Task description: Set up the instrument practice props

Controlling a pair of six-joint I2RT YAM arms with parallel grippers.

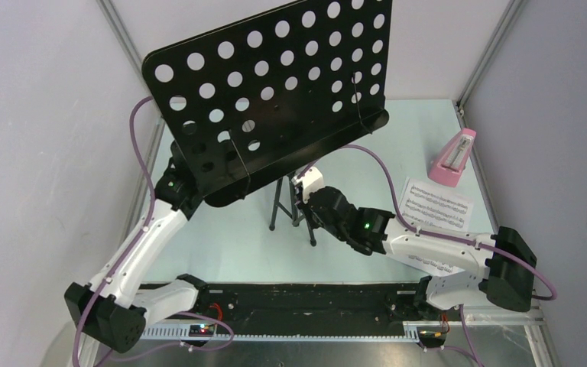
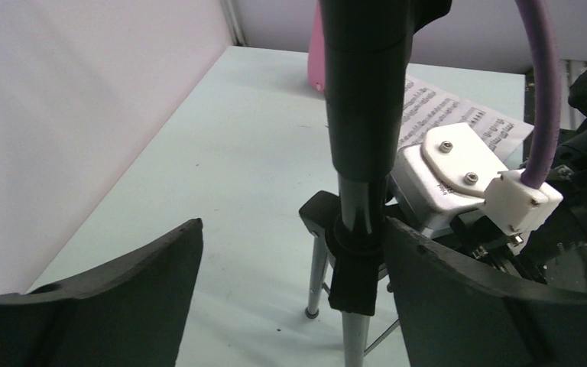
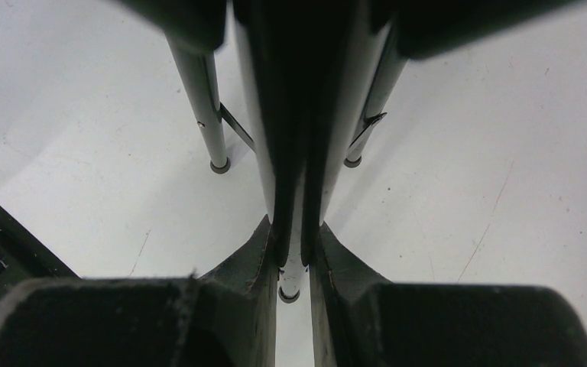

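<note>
Firmly, right jaws on music stand (image 1: 275, 164).

Illumination: bright, diffuse light is falling from above the music stand (image 1: 290, 141), leaving only faint shadows on the worktop (image 1: 222, 237) beneath it.
Left wrist view: a highlight is glinting down the stand; the near jaws are blurring.
Right wrist view: the worktop is washing out pale around the stand's legs.

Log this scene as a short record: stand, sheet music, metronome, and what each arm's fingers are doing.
music stand: upright on table, no pages seen on desk
sheet music: flat on table, partly under right arm
metronome: standing beyond the sheet music
left gripper: fingers open, aimed at stand's pole
right gripper: fingers shut on a stand leg
</note>
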